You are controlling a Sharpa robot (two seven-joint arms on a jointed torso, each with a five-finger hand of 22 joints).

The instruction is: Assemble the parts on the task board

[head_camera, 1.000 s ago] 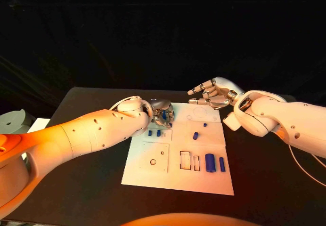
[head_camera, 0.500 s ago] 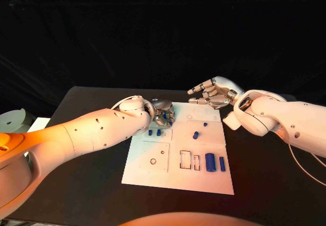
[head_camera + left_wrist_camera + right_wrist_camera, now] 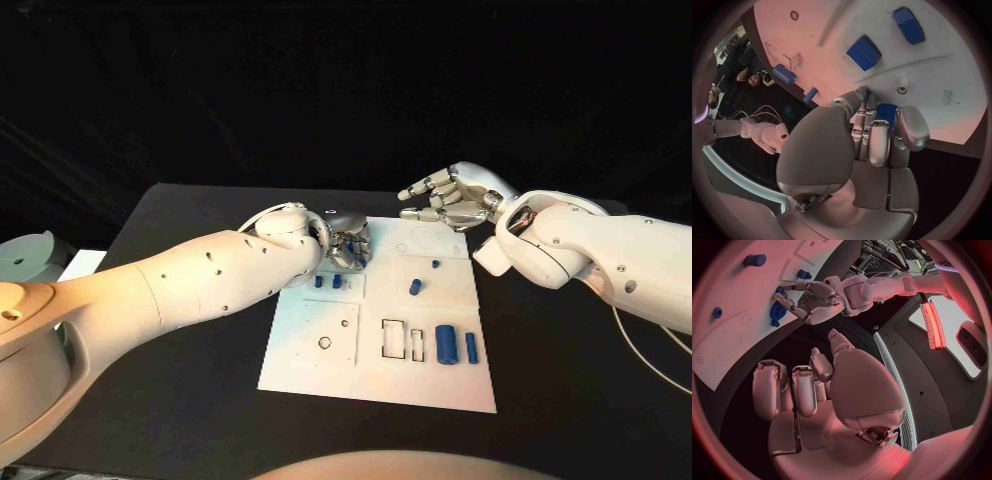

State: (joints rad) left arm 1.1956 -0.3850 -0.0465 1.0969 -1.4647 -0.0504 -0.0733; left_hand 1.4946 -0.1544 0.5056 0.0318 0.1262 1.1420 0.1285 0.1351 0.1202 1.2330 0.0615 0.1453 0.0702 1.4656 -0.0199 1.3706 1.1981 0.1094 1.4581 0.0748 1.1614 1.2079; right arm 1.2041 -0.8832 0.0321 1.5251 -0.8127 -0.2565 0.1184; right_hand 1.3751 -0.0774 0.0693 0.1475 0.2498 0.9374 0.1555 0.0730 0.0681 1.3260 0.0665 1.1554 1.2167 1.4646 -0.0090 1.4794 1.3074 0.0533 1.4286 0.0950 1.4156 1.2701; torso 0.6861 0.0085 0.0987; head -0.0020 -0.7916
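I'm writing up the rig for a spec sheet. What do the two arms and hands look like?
Both arms are smooth white shells, rounded and thick, with small dark holes dotting the left arm. Each ends in a silver metallic hand with jointed fingers: left hand, right hand. A thin pale cable loops over the left wrist; another trails under the right arm.

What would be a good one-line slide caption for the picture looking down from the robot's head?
Left hand holds a blue part at the white task board's far-left corner while the right hand hovers with nothing in it.
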